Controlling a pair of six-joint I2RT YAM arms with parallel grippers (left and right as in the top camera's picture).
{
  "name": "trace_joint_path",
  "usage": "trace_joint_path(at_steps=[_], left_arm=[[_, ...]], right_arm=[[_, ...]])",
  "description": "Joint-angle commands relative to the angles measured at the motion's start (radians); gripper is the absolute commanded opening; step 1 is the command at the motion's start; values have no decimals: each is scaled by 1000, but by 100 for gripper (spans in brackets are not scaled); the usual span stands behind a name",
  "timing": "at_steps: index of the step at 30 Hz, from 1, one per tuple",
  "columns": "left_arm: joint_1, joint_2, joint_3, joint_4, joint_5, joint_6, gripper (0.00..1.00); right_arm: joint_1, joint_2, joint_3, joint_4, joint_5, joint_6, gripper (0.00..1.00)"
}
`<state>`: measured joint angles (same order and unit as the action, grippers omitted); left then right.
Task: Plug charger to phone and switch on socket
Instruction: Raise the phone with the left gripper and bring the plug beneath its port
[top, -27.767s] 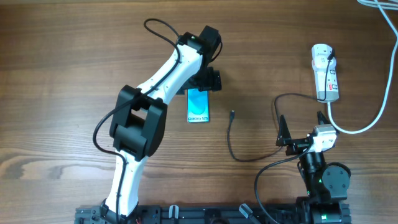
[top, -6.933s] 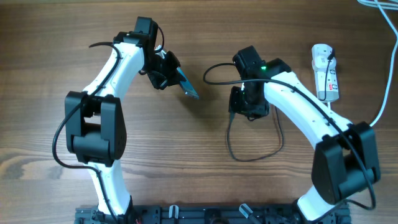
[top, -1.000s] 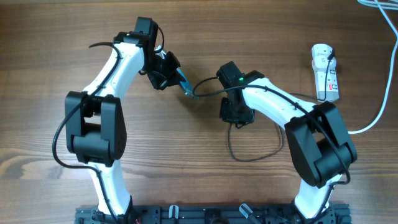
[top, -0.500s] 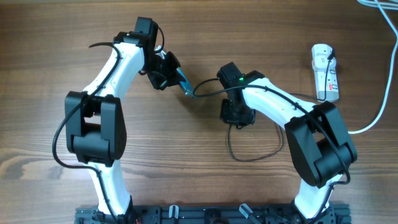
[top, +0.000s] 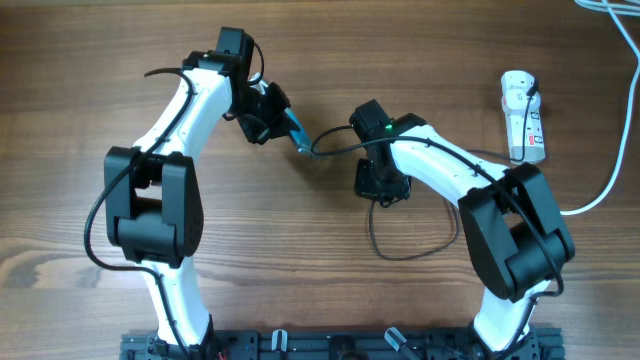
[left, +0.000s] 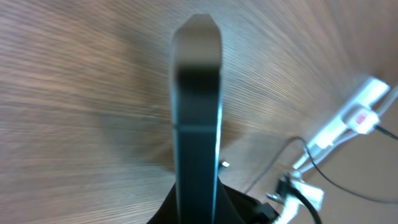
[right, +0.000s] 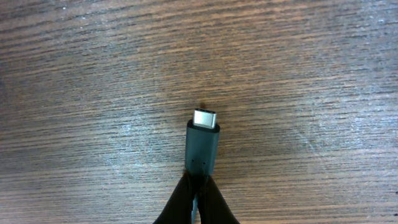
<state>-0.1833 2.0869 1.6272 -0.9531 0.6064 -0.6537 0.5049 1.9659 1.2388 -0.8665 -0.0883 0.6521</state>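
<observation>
The charger (top: 372, 228) is getting a firmer squeeze. Over the last second the right gripper (top: 381, 192) has been closing down, and it is now clamping fully on the plug end, while the arm is hardly moving from where it was. I am reading that as the grip being firmed up before the push into the phone, so the plugging itself is not yet done.

Overhead first: the phone (top: 295, 132) is being held tilted above the table (top: 80, 60) by the left gripper (top: 282, 120), which is clenched on it. The right gripper is hanging near the phone, toward the lower right in the picture, with bare wood showing between them. The slack cable is looping on the wood below. The socket (top: 522, 118) is lying well apart at the far right edge, with the black cable plugged into it (its switch is waiting for later).

Left wrist: the phone (left: 198, 124) is showing edge-on, rising straight out of the clenched jaws, with the socket (left: 351, 115) blurring in the background.

Right wrist: the charger (right: 203, 146) is sticking out just beyond the pinched fingertips, its silver tip pointing away from the claw over bare wood. No phone is appearing here, so the plug is probably still needing alignment with the port.
</observation>
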Motion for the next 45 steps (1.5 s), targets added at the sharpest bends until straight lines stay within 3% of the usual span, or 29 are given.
trace_joint_path(at_steps=[1,4,9,15,23,28,33,45], left_arm=[[-1,-32,3,66,294,174,4],[-1,-38,3,99,398,206,4],[0,-89,3,156,409,259,4],[0,-258,3,340,430,251,4],[-60,-437,3,371,429,251,4],[-134,-456,3,358,396,258,4],[-232,-456,3,302,171,258,4],[-275,-456,3,325,163,253,4]], right_arm=[[-7,29,2,-6,-66,-58,4],[-19,-26,21,-17,-127,-108,4],[-26,-204,24,-52,-208,-193,4],[-26,-485,24,-146,-247,-253,4],[-18,-736,23,-139,-355,-290,4],[-18,-796,23,-140,-354,-282,4],[-18,-827,23,-148,-312,-260,4],[35,-824,23,-140,-232,-227,5]])
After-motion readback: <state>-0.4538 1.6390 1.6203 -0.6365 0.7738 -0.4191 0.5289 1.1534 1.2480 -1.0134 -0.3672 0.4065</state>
